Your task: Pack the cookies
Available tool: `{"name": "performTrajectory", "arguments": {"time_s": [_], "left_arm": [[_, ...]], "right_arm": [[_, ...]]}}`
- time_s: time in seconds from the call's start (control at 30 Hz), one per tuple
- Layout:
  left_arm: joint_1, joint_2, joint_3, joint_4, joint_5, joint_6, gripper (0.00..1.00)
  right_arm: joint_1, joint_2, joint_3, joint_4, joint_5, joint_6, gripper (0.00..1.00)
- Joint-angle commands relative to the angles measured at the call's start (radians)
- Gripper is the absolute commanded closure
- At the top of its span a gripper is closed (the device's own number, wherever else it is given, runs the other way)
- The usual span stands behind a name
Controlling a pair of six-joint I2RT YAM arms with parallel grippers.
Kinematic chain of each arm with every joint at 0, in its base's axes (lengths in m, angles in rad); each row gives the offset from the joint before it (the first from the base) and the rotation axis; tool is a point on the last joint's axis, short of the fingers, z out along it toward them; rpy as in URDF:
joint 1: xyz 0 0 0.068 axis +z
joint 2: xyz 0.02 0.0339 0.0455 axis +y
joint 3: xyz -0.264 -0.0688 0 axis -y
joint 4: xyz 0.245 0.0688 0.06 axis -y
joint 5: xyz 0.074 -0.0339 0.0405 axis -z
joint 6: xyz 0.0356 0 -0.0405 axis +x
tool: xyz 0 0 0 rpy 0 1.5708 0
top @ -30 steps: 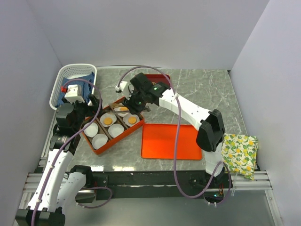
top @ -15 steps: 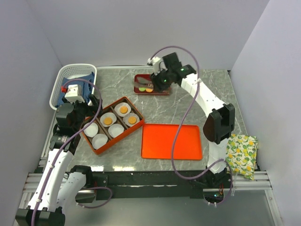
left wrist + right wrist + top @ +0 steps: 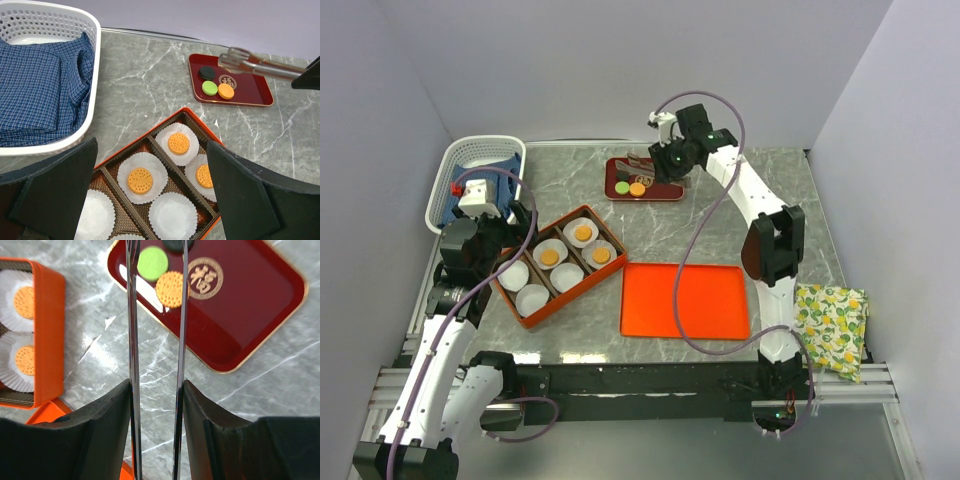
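Three orange cookies lie in paper cups in the orange box. A black, a green and an orange cookie lie on the dark red tray. My right gripper is shut on metal tongs. The tongs' arms stand apart, their tips beyond the green and orange cookies. My left gripper is open and empty above the box.
Three paper cups in the box are empty, one at the near side. A flat orange lid lies right of the box. A white basket with blue cloth stands far left. A lemon-print cloth lies at the right edge.
My right arm swung with the tongs from over the box to the far red tray. An orange cookie now lies in the box's far cup. The left arm has not moved.
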Motion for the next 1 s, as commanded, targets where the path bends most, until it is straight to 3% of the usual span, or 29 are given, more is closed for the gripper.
{"name": "performTrajectory", "arguments": {"time_s": [0.0, 0.97], "left_arm": [[0.002, -0.002, -0.004, 0.036, -0.006, 0.020, 0.04], [0.002, 0.010, -0.004, 0.035, -0.006, 0.025, 0.04]], "right_arm": [[0.007, 0.020, 0.064, 0.013, 0.003, 0.016, 0.50], [0.010, 0.189, 0.191, 0.042, 0.035, 0.029, 0.48]]}}
